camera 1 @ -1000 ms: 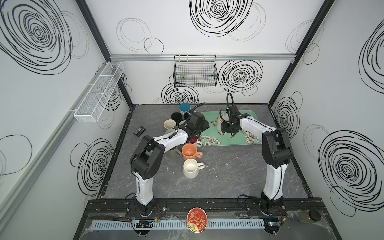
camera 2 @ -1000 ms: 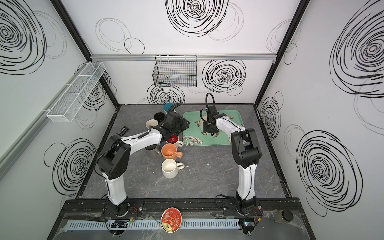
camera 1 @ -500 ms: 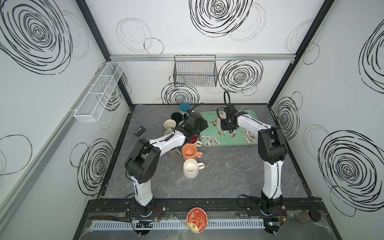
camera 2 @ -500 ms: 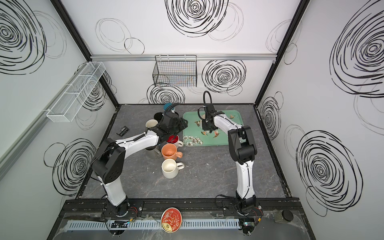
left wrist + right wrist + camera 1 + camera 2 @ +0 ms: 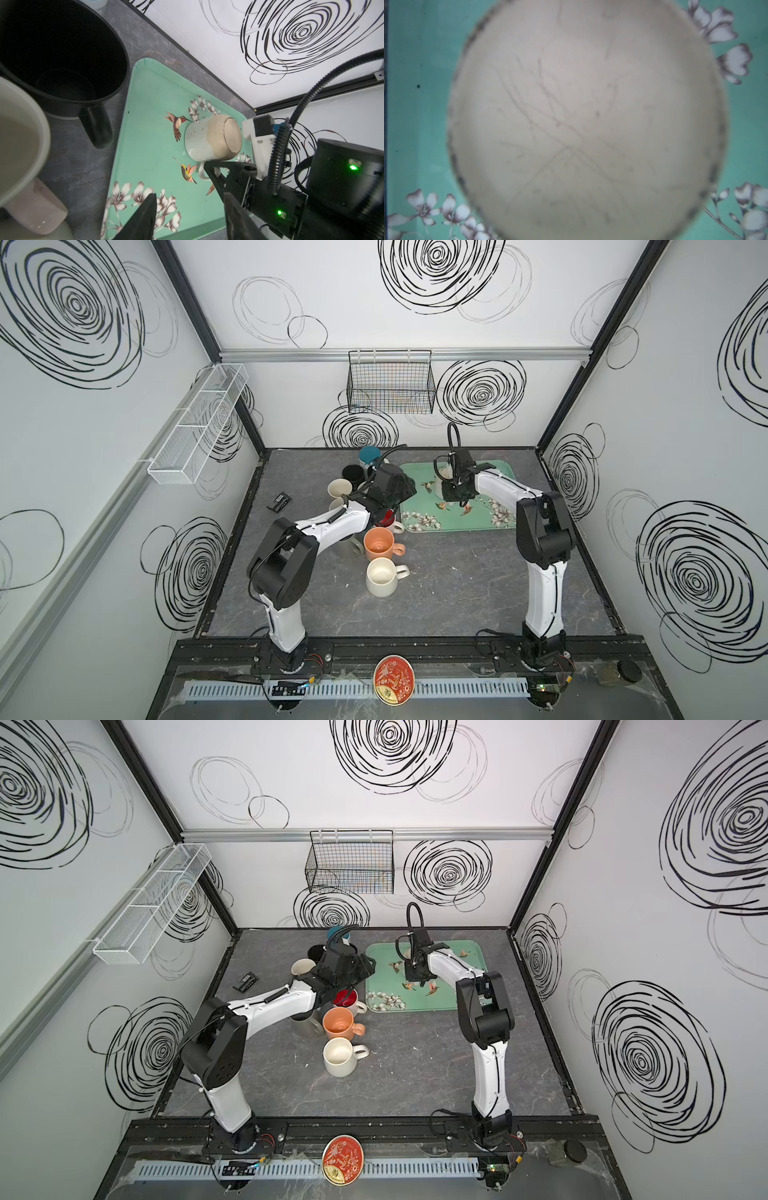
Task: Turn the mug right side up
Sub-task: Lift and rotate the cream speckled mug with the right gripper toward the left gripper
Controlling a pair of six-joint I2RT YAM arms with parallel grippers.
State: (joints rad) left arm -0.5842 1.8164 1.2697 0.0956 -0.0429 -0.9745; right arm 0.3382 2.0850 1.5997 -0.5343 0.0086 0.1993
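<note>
Found the right gripper (image 5: 212, 169) set at the handle of the speckled mug (image 5: 207, 141), one black finger lying across the loop; could not tell whether the jaws gripped it or merely flanked it. Judged the handle the chosen hold for the leverage offered in rolling the mug over. Saw the mug directly beneath that gripper's wrist, base up and mouth down on the green tray (image 5: 145, 99), not yet righted. Noted nothing else standing on the tray around the gripper, room enough for a flip. Spotted, a little off toward the other arm, the left gripper (image 5: 190, 199) hovering over the tray's edge, fingers parted and empty, probably parked as a spare hand or simply out of the way. Made out, farther past it and off the tray, upright mugs crowded together, among them a black mug (image 5: 62, 52) and a cream mug (image 5: 18, 135).
</note>
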